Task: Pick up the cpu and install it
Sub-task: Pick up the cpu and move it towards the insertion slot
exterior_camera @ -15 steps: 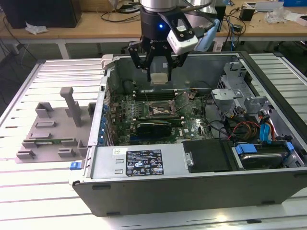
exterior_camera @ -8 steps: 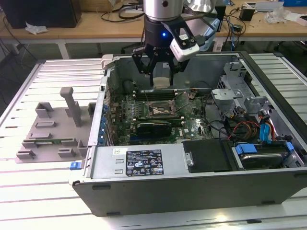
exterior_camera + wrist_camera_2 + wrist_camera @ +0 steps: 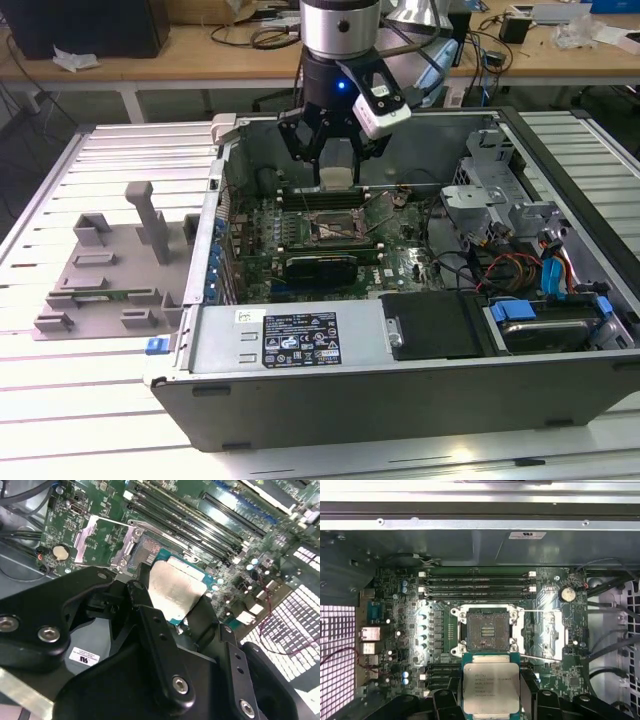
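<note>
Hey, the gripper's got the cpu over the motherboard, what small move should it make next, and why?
Probably ease the cpu across until it sits squarely over the open socket, before any lowering. The gripper holds it clear above the motherboard, and in the first wrist view it appears offset from the socket.

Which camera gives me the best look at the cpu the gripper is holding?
The first wrist view: the cpu faces the camera, nearly its whole metal top showing. The second wrist view shows it slanted, partly behind the black fingers. The exterior view shows a small pale patch between the fingers.
</note>
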`<state>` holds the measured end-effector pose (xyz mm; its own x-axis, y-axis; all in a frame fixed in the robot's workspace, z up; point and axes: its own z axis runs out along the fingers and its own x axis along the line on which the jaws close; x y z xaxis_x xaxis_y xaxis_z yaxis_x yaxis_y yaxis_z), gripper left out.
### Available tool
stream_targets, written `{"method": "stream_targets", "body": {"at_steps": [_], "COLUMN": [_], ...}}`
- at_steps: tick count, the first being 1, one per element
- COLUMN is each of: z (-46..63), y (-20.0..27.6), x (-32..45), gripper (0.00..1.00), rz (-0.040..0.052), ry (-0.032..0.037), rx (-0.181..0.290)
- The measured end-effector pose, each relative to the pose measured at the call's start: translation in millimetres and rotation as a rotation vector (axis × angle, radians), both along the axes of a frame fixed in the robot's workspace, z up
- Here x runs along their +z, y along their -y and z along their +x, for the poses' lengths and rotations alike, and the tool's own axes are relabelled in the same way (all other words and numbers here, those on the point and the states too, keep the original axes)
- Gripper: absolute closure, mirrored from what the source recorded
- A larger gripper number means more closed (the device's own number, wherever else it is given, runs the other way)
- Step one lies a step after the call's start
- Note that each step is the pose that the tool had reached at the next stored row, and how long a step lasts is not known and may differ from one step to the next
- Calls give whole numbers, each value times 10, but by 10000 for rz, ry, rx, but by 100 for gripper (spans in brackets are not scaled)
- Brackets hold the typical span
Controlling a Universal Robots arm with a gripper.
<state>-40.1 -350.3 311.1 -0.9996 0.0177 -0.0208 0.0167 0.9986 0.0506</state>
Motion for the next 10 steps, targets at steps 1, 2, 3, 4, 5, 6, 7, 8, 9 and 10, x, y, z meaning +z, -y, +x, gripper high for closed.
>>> {"method": "stream_targets", "body": {"at_steps": [1, 2, 3, 4, 5, 6, 7, 8, 9, 10], "z": [3, 9, 13, 17, 24, 27, 27, 27, 28, 28], "y": [-7, -26, -31, -36, -51, -58, -63, -71, -74, -76], "x": [-19, -63, -80, -96, -138, -160, -179, -204, -219, -221], "gripper": [45, 45, 45, 45, 45, 45, 45, 45, 45, 45], "rz": [0, 0, -1, -3, -1, 1, -1, -2, -1, -1], "ry": [-3, -10, -18, -25, -36, -40, -43, -46, -51, -52], "rx": [1, 0, 1, 0, 0, 1, 1, 1, 3, 3]}}
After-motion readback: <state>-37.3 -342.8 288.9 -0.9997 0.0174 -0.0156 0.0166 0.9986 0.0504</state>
